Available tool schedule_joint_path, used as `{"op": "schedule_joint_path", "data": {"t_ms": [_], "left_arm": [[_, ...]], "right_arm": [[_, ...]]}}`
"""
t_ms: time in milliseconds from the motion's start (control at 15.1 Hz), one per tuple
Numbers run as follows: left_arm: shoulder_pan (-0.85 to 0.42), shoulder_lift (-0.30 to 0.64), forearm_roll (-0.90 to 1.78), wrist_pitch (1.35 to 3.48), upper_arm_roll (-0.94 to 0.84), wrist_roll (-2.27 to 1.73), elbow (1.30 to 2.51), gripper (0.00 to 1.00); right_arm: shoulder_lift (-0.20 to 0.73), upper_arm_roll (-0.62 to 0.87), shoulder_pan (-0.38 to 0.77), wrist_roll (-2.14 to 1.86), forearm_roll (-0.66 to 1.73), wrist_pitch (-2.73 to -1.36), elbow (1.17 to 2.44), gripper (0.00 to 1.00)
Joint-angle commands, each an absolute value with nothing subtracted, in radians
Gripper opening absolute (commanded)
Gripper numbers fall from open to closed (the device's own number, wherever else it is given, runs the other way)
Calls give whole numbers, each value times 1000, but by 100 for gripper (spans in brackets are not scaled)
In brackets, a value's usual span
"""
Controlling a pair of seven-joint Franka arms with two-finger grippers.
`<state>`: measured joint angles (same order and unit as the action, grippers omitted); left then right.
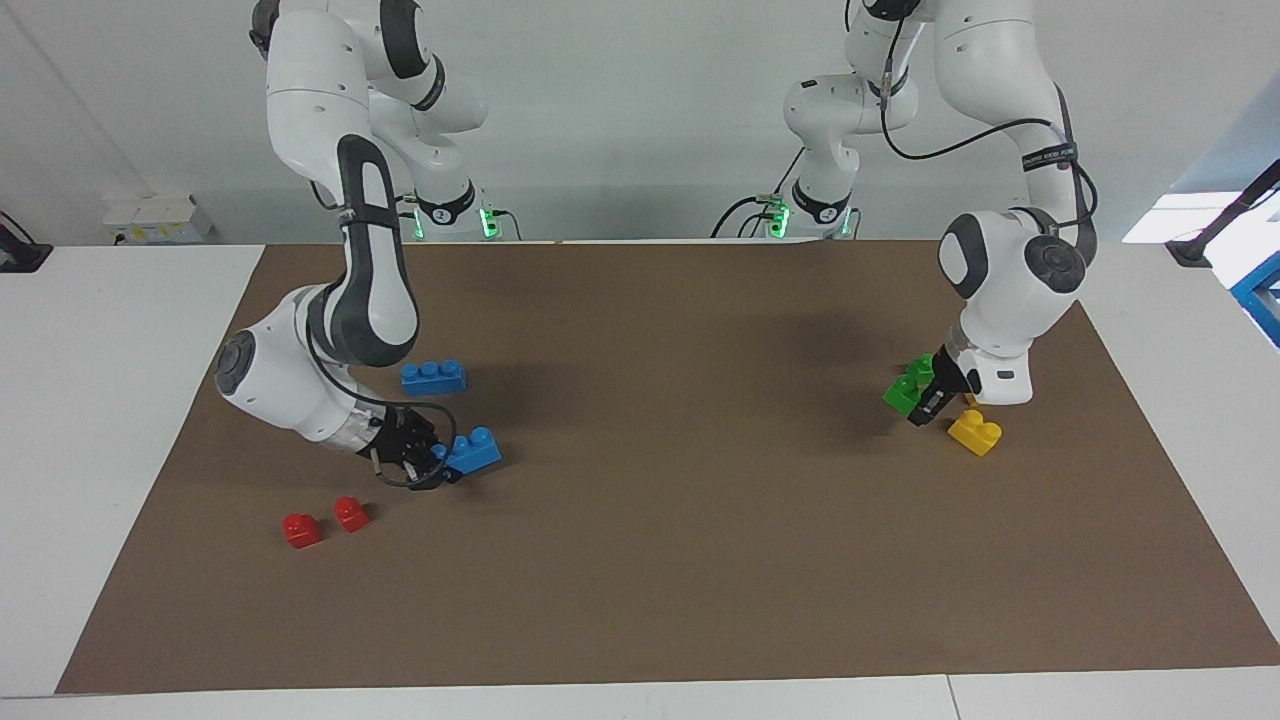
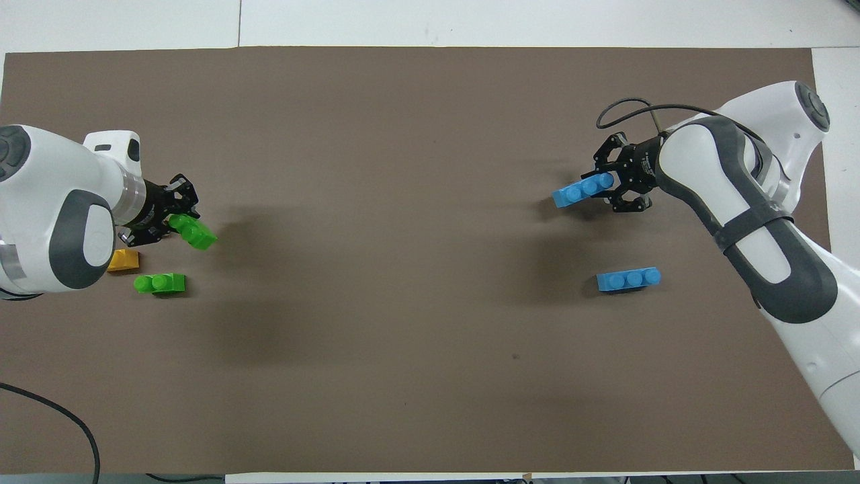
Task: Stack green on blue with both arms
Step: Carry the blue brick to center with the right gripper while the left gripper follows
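Left gripper (image 1: 925,402) clamps green 2-stud brick (image 1: 903,392), raised just over brown mat (image 1: 680,560) at left arm's end, beside second green brick (image 2: 160,283) and yellow brick (image 1: 975,432). Right gripper (image 1: 432,462) clamps blue 3-stud brick (image 1: 473,452) by 1 end, lifted off mat at right arm's end. Second blue brick (image 1: 433,377) lies on mat, nearer robots. 2 red 1-stud bricks (image 1: 324,522) close by.

Right claw (image 1: 437,465) grips a blue brick (image 1: 473,452); left claw (image 1: 926,402) grips a green brick (image 1: 906,390).
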<state>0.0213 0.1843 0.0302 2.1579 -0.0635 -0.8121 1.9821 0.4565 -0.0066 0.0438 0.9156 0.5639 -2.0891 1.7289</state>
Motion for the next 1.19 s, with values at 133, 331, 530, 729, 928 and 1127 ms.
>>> {"op": "schedule_joint_path", "data": {"t_ms": [133,331,530,729,928,1127], "left_arm": [[-44,54,46,2037,-66,-1122,1959,0],[-78,-23,46,1954,-67,-1312,1928,0],[-101,-96,46,1918,-69,-1526,1928,0],[-117,-107,34,1891,-124,-1737,1928,0],[-117,-109,34,1873,-187,-1814,1930,0],[-118,-121,34,1876,-235,-1858,1940,0]], "right_arm": [[390,11,178,1063,584,-2101,1747,0],[390,9,264,1170,583,-2202,1769,0],[380,11,330,1230,583,-2345,1833,0],[379,12,370,1268,583,-2420,1874,0],[385,12,411,1287,584,-2537,1928,0],[387,12,413,1284,584,-2559,1945,0]]}}
